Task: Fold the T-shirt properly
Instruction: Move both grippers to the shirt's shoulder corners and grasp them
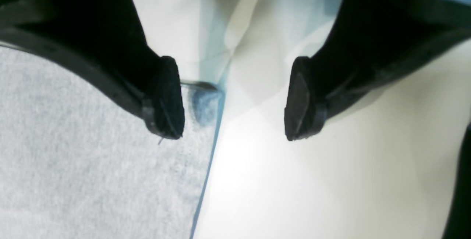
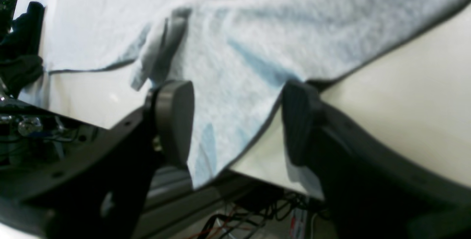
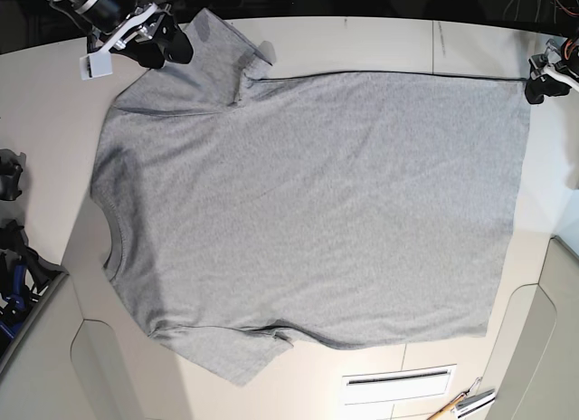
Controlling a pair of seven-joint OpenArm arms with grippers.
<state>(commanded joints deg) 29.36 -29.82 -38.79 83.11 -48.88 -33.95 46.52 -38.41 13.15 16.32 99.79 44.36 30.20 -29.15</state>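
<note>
T-shirt (image 3: 317, 203) across pale table (image 3: 452, 44), both hands' (image 1: 234, 99) (image 2: 239, 121) fingertips apart, cables (image 2: 235, 220) beyond the edge

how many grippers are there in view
2: the left gripper, open by the shirt's corner; the right gripper, open over a part sticking past the table edge.

No legible txt, labels, brands, nos. or signs in any of the three views.
</note>
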